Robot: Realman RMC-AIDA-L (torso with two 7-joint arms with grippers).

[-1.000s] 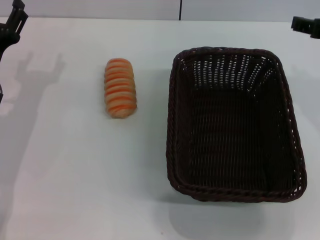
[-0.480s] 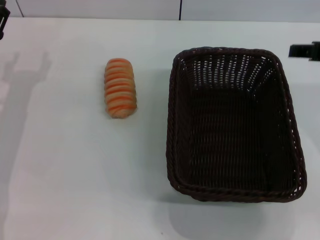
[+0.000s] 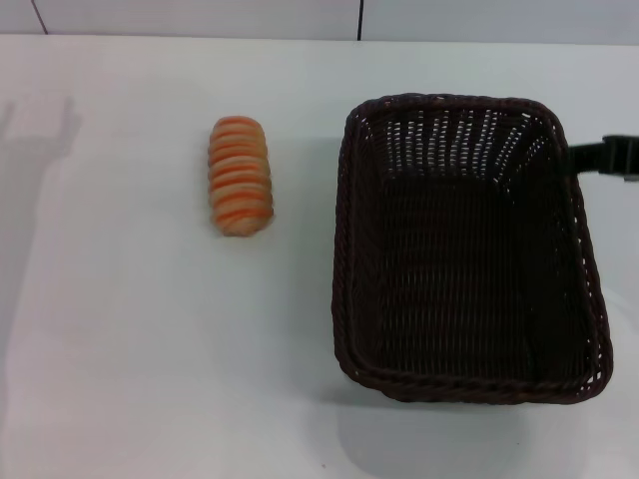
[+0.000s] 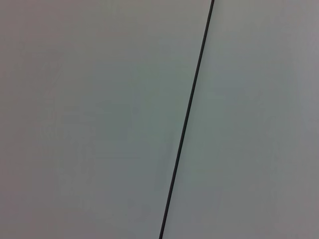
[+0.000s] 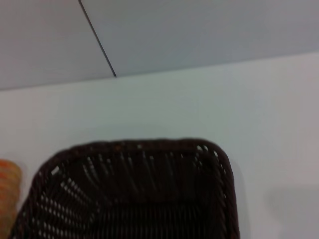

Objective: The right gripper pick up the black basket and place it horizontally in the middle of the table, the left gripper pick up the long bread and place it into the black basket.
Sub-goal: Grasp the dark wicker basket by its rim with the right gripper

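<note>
The black basket [image 3: 469,249] stands on the white table [image 3: 150,349] at the right, its long side running away from me, and it holds nothing. The long bread [image 3: 240,176] lies on the table to the left of the basket, apart from it. Of my right gripper [image 3: 602,156] only a black tip shows at the right edge, just outside the basket's right rim near its far corner. The right wrist view shows the basket's end [image 5: 134,194] from above and a bit of the bread [image 5: 7,191]. My left gripper is out of view.
A grey wall with a dark vertical seam [image 3: 359,18] stands behind the table's far edge. The left wrist view shows only that wall and the seam [image 4: 187,119]. A faint shadow lies on the table at the far left.
My left gripper has left the head view at the upper left. My right gripper has moved down along the right edge to the basket's right rim. Basket and bread have not moved.
</note>
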